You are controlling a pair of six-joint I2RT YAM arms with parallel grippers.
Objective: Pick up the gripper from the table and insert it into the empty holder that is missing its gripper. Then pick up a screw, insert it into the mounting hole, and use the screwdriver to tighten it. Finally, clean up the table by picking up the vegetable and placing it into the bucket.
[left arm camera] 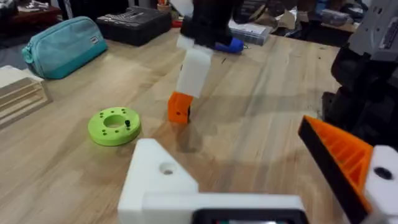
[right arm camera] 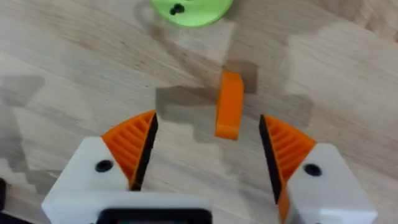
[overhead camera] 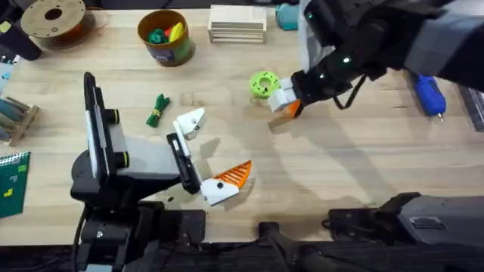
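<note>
The orange gripper piece (right arm camera: 230,104) lies on the wood between the open fingers of my right gripper (right arm camera: 208,123), which hangs just above it (overhead camera: 287,104), beside the lime-green disc (overhead camera: 263,83). A small dark screw (left arm camera: 127,123) stands on that disc. My left gripper (overhead camera: 214,147) is open at table centre: one jaw is the bare white holder (left arm camera: 158,180) with a visible mounting hole, the other carries an orange ribbed pad (left arm camera: 342,155). The dark-green vegetable (overhead camera: 157,109) lies left of the holder. The blue screwdriver (overhead camera: 429,94) lies at the far right. The yellow-orange bucket (overhead camera: 165,36) stands at the back.
The bucket holds green and yellow toy pieces. A brown spool (overhead camera: 53,19) sits at the back left, stacked wooden boards (overhead camera: 237,23) at the back centre, and a teal pouch (left arm camera: 62,43) beside them. A small wooden rack (overhead camera: 15,117) stands at the left edge.
</note>
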